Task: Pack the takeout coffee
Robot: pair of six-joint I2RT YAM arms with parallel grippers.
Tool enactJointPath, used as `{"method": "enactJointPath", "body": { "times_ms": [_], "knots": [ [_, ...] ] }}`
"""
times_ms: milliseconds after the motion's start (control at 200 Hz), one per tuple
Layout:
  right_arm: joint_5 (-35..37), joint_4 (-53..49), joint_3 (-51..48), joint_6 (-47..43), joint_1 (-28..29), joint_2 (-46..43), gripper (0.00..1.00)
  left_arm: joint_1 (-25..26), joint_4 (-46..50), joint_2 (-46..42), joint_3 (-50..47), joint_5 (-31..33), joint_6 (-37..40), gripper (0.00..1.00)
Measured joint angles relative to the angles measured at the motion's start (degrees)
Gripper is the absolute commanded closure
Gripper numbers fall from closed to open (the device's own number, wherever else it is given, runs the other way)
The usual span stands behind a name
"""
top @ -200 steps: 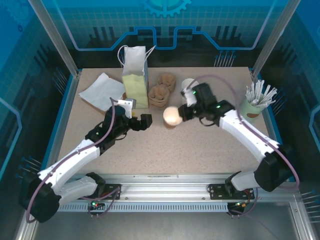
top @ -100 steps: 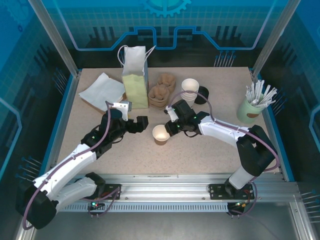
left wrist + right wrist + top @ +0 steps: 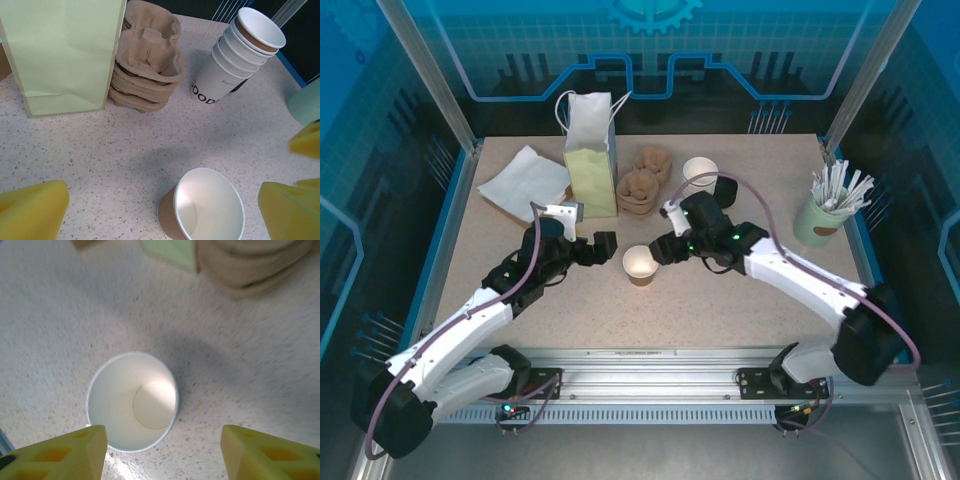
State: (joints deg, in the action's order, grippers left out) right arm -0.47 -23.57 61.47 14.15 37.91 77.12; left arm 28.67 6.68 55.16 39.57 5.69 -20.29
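1. Right now the right pincer (image 3: 663, 250) stands partly spread, its yellow fingers (image 3: 60, 457) set narrower than the takeout coffee cup (image 3: 132, 407), pinching nothing.
2. That cup sits upright on the speckled table (image 3: 720, 310) just ahead of the right pincer's fingertips, mouth up, white inside, brown outside. Whether one pad brushes its wall I cannot tell.
3. Opposite, the left pincer (image 3: 605, 247) is spread wide and grips nothing. The cup stands between the two pincers, nearer the right one.
4. Beyond the left pincer a pale green paper bag (image 3: 60, 50) stands upright, with a stack of pulp cup carriers (image 3: 145, 70) right beside it.
5. Further along, past the right pincer, is a stack of white cups (image 3: 235, 60), apart from the carriers.
6. Well off to the right pincer's outer side sits a green holder of sticks (image 3: 830, 210). White napkins (image 3: 520, 180) lie beyond the left pincer, on the bag's far side.
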Motion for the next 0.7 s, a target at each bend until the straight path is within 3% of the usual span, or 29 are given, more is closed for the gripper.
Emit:
{"method": "enactJointPath", "body": {
  "times_ms": [85,290,455,700],
  "knots": [
    [1.57,-1.03,1.60,-0.61,-4.20,-4.24,0.31,0.00,-1.20,0.13,0.00,-1.31,-0.85,0.01],
    [8.68,-2.08,4.42,0.20,-22.60,-5.90,0.29,0.61,-3.13,3.98,1.31,-6.01,-2.10,0.02],
    [12.07,-3.26,11.37,0.90,-29.38,5.60,0.32,2.19,-3.13,7.58,5.44,-8.13,-2.08,0.03],
    [12.46,-4.74,22.60,1.01,-31.50,24.20,0.47,3.39,-3.67,8.55,8.28,-8.59,-2.05,0.03]
  ]
}}
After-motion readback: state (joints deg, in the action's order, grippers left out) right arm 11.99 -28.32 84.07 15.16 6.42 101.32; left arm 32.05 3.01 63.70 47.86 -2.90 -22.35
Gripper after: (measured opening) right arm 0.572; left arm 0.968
